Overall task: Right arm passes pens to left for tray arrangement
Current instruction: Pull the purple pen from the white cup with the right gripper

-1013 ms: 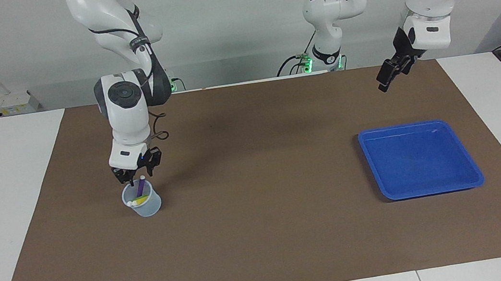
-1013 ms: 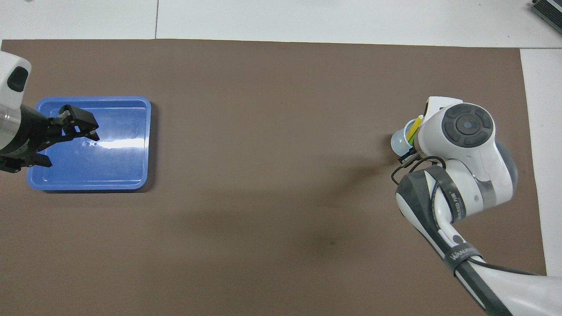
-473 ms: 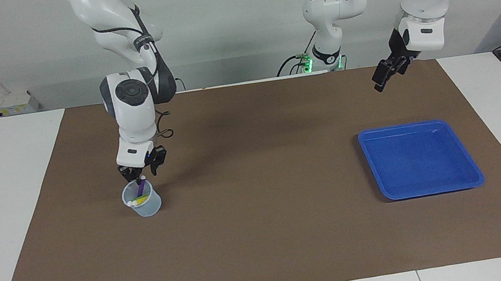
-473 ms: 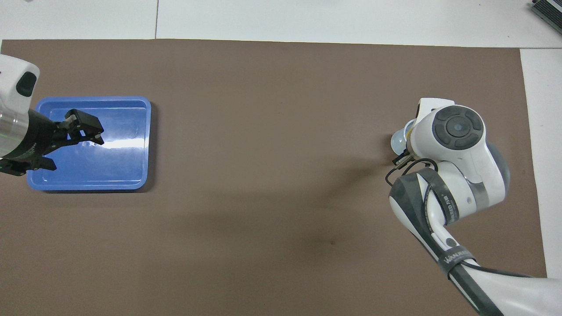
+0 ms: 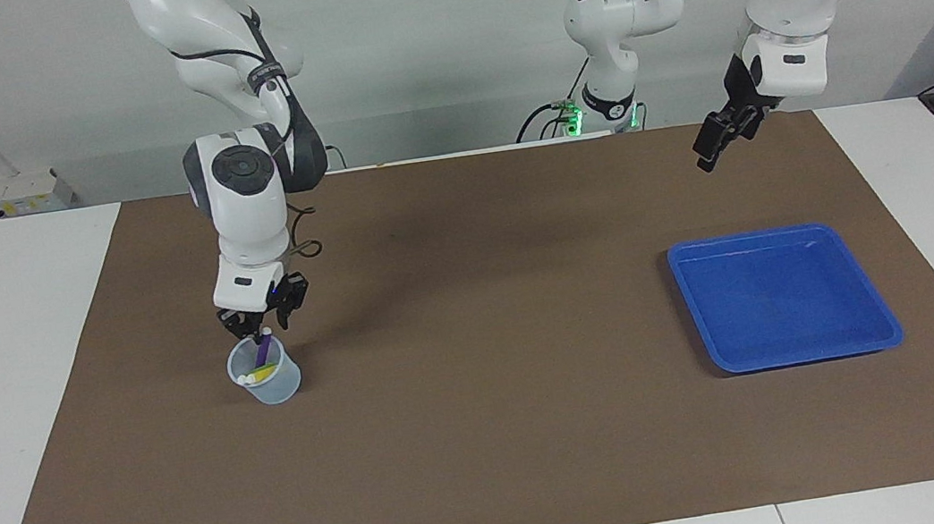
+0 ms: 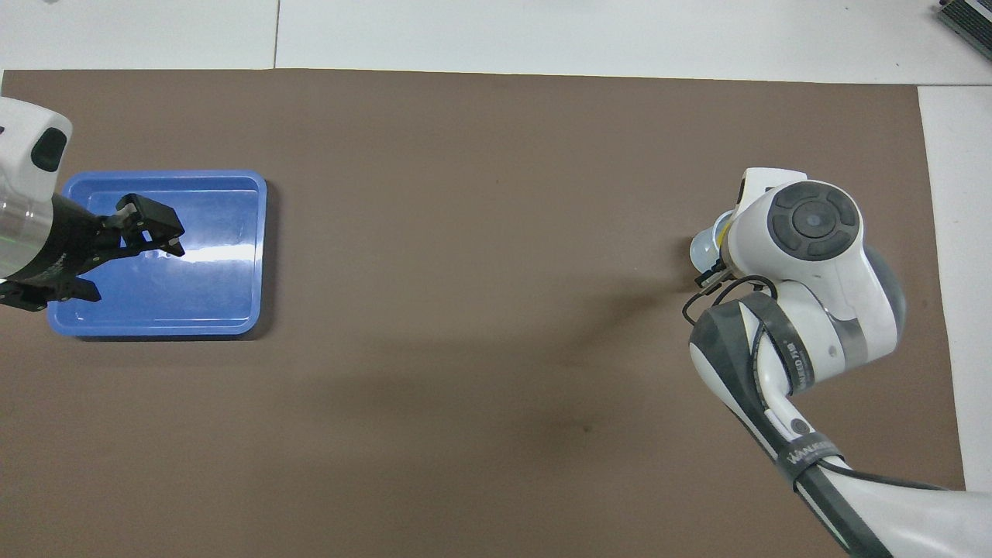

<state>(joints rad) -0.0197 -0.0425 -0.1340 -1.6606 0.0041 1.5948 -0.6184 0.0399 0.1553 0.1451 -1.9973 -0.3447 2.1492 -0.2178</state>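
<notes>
A small translucent cup (image 5: 274, 386) stands on the brown mat toward the right arm's end. In it a purple pen (image 5: 263, 350) stands upright with its pale end up, and a yellow pen (image 5: 262, 375) leans low inside. My right gripper (image 5: 262, 321) hangs just over the cup, open, its fingers either side of the purple pen's top. In the overhead view the right wrist hides most of the cup (image 6: 700, 249). The blue tray (image 5: 784, 301) lies toward the left arm's end. My left gripper (image 5: 706, 156) waits open, raised; from overhead, that gripper (image 6: 157, 231) covers the tray (image 6: 194, 287).
The brown mat (image 5: 490, 439) covers most of the white table, with wide bare mat between cup and tray. A dark device (image 6: 969, 17) sits at the table's farthest corner on the right arm's end.
The right hand has straightened up over the cup and its fingers have drawn closer around the purple pen's top. The left gripper has stayed at about the same height.
</notes>
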